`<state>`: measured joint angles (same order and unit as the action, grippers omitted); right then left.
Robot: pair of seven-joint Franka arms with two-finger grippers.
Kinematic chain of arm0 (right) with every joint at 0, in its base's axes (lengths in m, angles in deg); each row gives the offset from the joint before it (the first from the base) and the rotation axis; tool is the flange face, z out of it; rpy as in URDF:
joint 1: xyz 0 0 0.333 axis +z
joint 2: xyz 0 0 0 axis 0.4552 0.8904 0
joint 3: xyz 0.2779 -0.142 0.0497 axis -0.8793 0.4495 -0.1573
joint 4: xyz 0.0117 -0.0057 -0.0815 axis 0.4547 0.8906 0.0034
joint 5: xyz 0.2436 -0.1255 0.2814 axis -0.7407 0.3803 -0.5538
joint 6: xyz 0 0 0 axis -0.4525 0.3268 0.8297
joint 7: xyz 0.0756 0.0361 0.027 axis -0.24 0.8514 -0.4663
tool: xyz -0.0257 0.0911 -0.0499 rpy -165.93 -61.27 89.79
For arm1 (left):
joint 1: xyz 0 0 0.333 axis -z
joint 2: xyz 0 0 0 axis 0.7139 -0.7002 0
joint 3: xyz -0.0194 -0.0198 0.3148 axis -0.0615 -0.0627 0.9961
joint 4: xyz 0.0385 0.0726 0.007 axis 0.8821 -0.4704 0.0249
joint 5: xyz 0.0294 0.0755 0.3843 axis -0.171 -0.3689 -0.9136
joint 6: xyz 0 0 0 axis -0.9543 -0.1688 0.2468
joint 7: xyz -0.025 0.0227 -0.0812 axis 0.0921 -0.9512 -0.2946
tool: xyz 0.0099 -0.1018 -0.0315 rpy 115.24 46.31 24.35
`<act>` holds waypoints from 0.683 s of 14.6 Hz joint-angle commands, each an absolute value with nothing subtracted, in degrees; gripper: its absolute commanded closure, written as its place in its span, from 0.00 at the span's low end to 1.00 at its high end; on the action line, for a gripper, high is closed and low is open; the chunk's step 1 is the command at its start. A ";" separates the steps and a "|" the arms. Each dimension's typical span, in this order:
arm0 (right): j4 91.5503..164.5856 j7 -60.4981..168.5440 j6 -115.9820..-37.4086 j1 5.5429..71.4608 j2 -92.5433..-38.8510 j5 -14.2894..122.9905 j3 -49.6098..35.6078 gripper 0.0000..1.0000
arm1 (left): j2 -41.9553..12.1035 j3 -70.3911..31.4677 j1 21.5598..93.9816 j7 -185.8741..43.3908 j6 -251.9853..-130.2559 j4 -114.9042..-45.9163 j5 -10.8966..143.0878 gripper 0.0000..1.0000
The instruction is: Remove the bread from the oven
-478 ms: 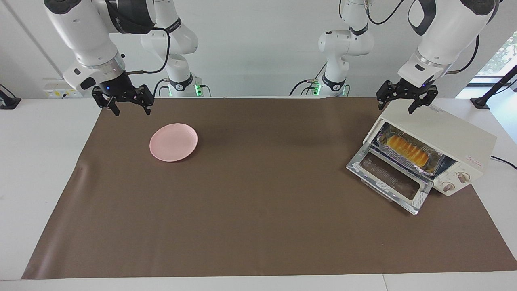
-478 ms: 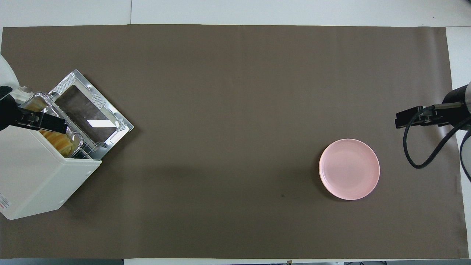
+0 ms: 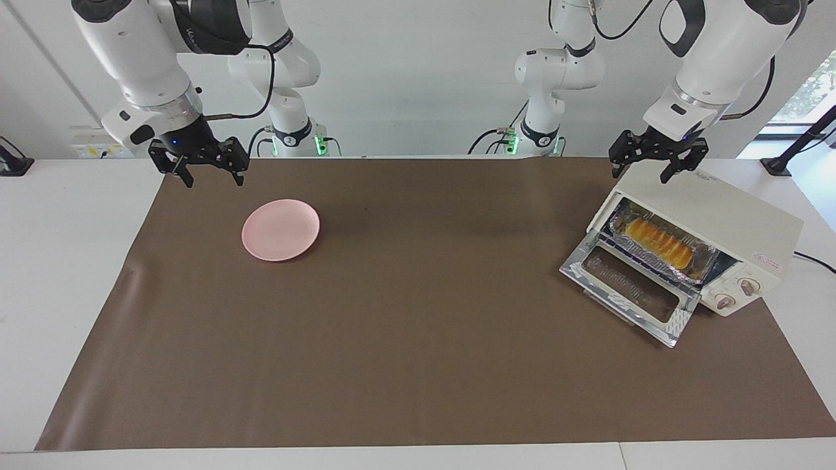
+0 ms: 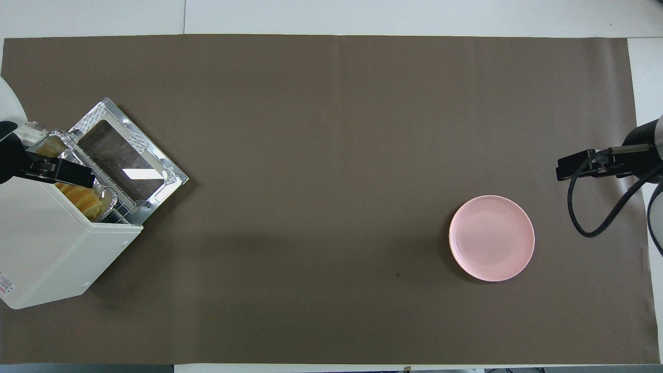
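Bread [image 3: 658, 242] lengthwise across oven [image 3: 731, 222] mouth — level

White table [image 3: 65, 261], brown mat [image 3: 418, 339], oven [image 3: 731, 215], pink plate [image 3: 281, 230]

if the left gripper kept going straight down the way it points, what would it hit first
Most likely the top of the oven, near its front edge: the open left gripper hangs just over it, pointing down. Depth is hard to judge.
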<state>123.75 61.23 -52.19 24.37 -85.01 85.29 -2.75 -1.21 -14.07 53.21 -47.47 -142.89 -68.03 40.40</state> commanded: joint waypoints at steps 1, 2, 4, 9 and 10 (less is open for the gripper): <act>123.89 60.18 -51.47 23.56 -85.52 85.29 -3.14 0.00 | 0.23 -14.15 52.68 -47.09 -143.61 -69.56 40.08 0.00; 123.81 60.18 -51.56 23.56 -85.52 85.29 -3.14 0.00 | 0.23 -14.06 52.41 -47.01 -143.53 -69.39 40.08 0.00; 123.81 60.18 -51.47 23.56 -85.52 85.29 -3.23 0.00 | 0.15 -14.06 52.23 -47.10 -143.62 -69.39 40.08 0.00; 123.81 60.18 -51.47 23.56 -85.52 85.29 -3.23 0.00 | 0.41 -13.97 52.23 -47.10 -141.42 -69.56 40.08 0.00; 123.81 60.18 -51.56 23.56 -85.52 85.29 -3.14 0.00 | 0.41 -13.97 52.23 -47.01 -141.85 -69.56 40.08 0.00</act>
<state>123.75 61.23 -52.19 24.37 -85.01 85.29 -2.75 -1.20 -13.77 52.73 -47.47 -142.20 -68.06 40.40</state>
